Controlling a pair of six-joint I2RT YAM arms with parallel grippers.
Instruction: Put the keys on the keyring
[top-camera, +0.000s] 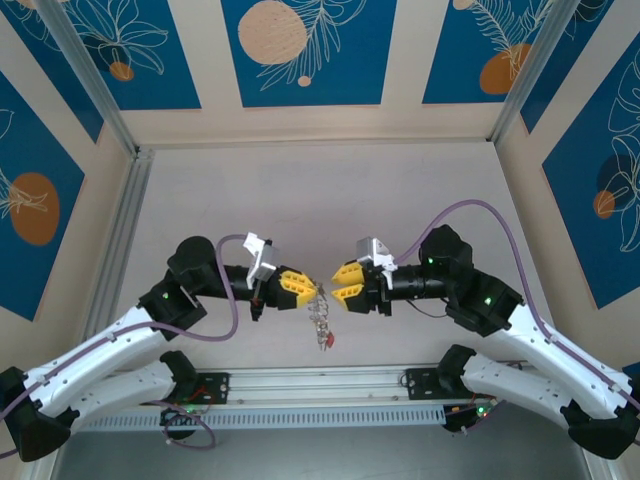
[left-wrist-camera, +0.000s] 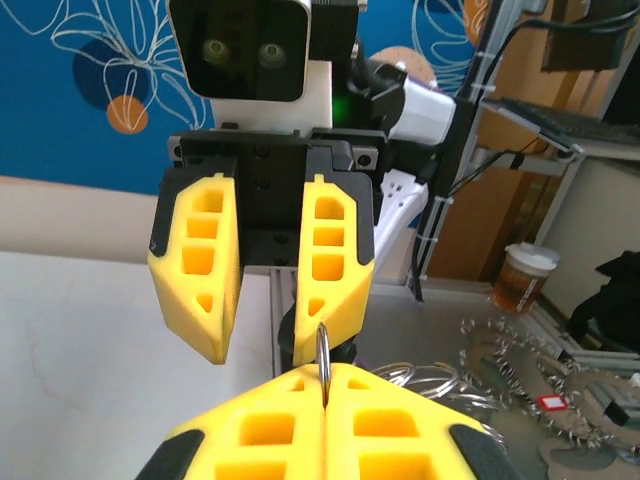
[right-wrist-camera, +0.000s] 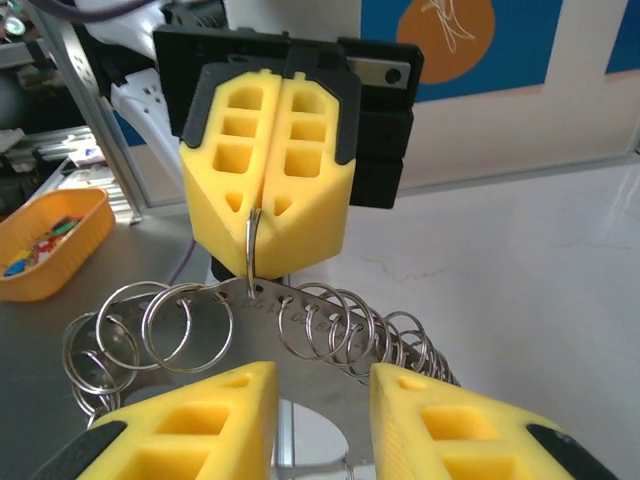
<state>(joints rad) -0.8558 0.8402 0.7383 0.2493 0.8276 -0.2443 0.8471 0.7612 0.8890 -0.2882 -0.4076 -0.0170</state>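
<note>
My left end effector (top-camera: 312, 290) dangles the keyring (top-camera: 321, 312) (red key (top-camera: 328, 342) hanging lowest), right end effector (top-camera: 336, 286) facing it close by.

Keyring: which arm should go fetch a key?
Right. The right gripper has its jaws open and empty, facing the keyring. The left gripper is shut on one of its small rings, holding it up, so it should probably stay put.
</note>
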